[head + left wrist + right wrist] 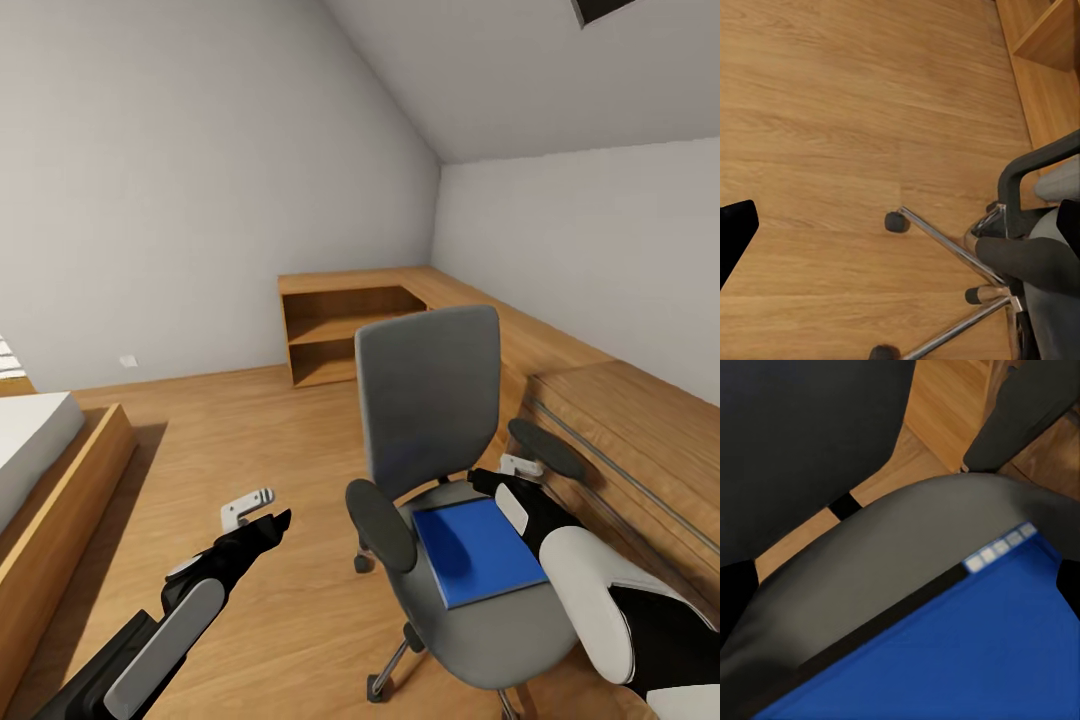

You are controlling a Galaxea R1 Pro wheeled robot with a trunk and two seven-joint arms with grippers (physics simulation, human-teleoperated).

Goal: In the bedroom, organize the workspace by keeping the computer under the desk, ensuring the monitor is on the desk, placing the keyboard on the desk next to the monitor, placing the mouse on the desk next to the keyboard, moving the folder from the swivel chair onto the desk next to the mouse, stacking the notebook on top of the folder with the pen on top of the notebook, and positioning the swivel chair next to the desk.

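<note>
A 2-armed robot is reaching its right end effector [512, 466] over the swivel chair [430, 400] in the bedroom, hovering just above the far edge of the folder [478, 552], which is lying flat on the grey seat. Its fingers are spread wide. The left end effector [250, 508] is hanging over the floor [260, 440], fingers apart, holding nothing. Done well, the pickup is probably calling for sliding a finger under the folder's edge, since it is lying flush. In view: 1 chair, 1 folder, 2 armrests, 1 oak shelf unit [340, 335].
</note>
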